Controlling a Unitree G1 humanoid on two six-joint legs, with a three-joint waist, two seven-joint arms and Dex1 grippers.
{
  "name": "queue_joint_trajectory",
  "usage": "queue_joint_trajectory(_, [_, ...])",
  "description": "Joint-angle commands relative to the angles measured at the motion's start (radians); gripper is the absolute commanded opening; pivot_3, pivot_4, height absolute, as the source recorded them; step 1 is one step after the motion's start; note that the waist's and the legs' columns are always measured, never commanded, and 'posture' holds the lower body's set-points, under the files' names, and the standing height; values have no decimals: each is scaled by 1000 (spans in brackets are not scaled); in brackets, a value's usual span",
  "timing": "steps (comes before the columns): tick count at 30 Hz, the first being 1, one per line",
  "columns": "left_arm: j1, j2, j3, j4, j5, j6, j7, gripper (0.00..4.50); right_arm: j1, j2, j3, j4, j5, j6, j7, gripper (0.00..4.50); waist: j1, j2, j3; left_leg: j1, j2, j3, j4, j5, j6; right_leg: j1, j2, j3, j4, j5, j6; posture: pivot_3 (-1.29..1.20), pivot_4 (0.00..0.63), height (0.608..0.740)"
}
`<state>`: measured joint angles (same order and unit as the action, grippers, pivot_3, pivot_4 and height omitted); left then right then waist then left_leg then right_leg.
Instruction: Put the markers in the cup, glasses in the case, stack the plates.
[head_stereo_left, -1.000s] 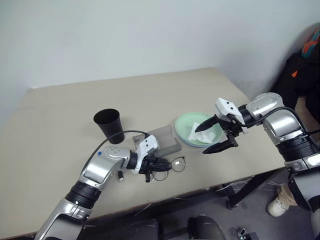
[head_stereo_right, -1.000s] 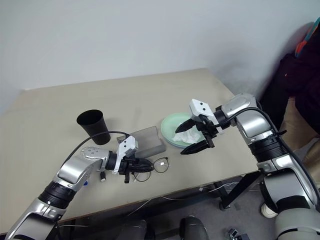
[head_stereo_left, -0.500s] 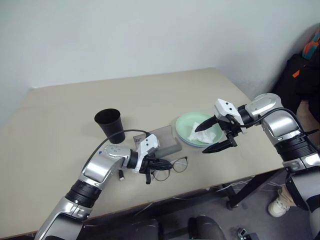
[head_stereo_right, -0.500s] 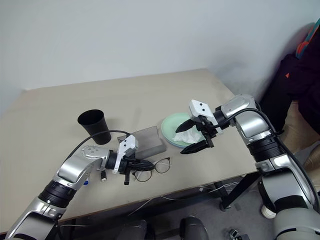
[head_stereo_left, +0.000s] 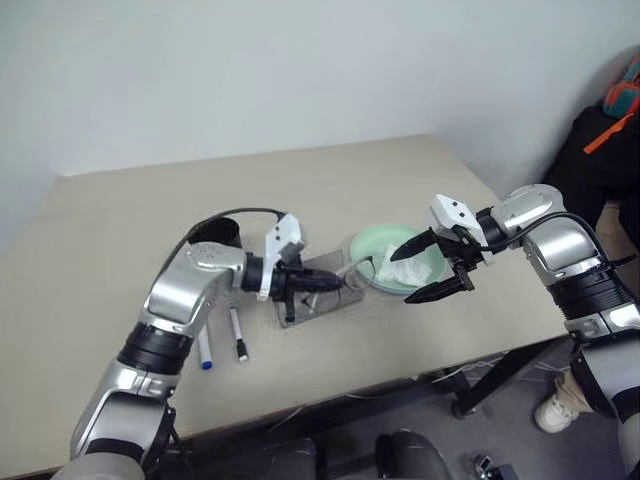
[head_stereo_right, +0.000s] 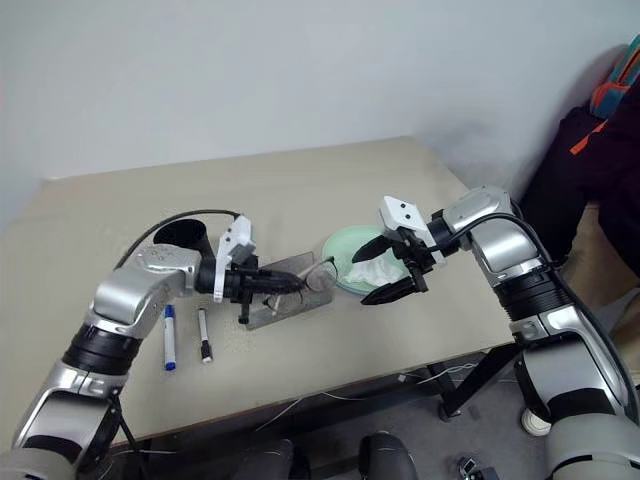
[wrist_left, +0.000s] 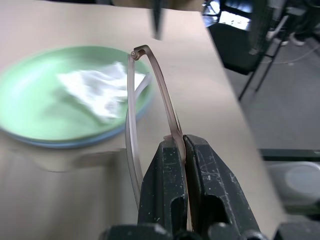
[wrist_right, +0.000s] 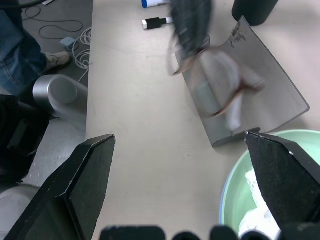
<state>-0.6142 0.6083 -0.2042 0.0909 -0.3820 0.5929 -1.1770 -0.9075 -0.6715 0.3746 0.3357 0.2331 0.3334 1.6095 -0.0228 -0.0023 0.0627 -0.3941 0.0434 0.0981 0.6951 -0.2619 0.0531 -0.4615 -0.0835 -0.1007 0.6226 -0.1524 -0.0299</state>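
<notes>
My left gripper (head_stereo_left: 333, 283) is shut on one temple arm of the glasses (wrist_left: 150, 85) and holds them in the air just above the grey case (head_stereo_left: 322, 296). The mint green plate (head_stereo_left: 432, 268) lies to the right of the case with a crumpled white tissue (head_stereo_left: 392, 264) in it, and a light blue rim (wrist_left: 60, 144) shows under it. My right gripper (head_stereo_left: 427, 270) hangs open over that plate's near side. The black cup (head_stereo_left: 212, 231) stands behind my left forearm, partly hidden. Both markers, blue-capped (head_stereo_left: 204, 349) and black-capped (head_stereo_left: 237, 335), lie on the table near the front.
The beige table (head_stereo_left: 120, 230) has free room at the back and left. Its front edge runs close in front of the markers. At the far right, off the table, a person sits in dark clothes (head_stereo_left: 600, 150). Cables lie on the floor below.
My left gripper closed on the glasses at the table's front and lifted them up and back over the case. The markers under that arm now show. My right gripper has stayed in place.
</notes>
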Motion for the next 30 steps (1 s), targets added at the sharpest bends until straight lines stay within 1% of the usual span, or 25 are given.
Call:
queue_joint_trajectory(1, [-52,26,25,122,76,-129,6,21,-38,5,-24,-8,4,-16,5,4500,1,0,0,0,0,0,0,1,1,0,0,0,0,0,0,0,0,737])
queue_joint_trajectory(5, [-62,20,11,231,134,-242,1,21,-33,9,-28,-13,1,-15,5,4500,1,0,0,0,0,0,0,1,1,-1,1,0,1,0,0,0,0,737])
queue_joint_trajectory(10, [-33,-1,-2,274,178,-320,0,21,-29,10,-32,-21,0,-10,5,4500,4,0,0,-1,1,0,0,-1,0,-1,-1,0,0,0,0,0,0,737])
queue_joint_trajectory(22, [52,-8,-20,210,180,-277,-63,21,-20,12,-36,-36,-1,-8,1,4500,3,0,0,-1,1,1,0,-3,0,-1,-1,1,0,0,0,0,0,737])
queue_joint_trajectory(30, [77,2,-32,144,157,-203,-117,21,-14,14,-35,-43,-4,-7,-5,4500,3,0,0,-1,1,1,0,-2,1,0,-1,1,0,0,0,0,0,737])
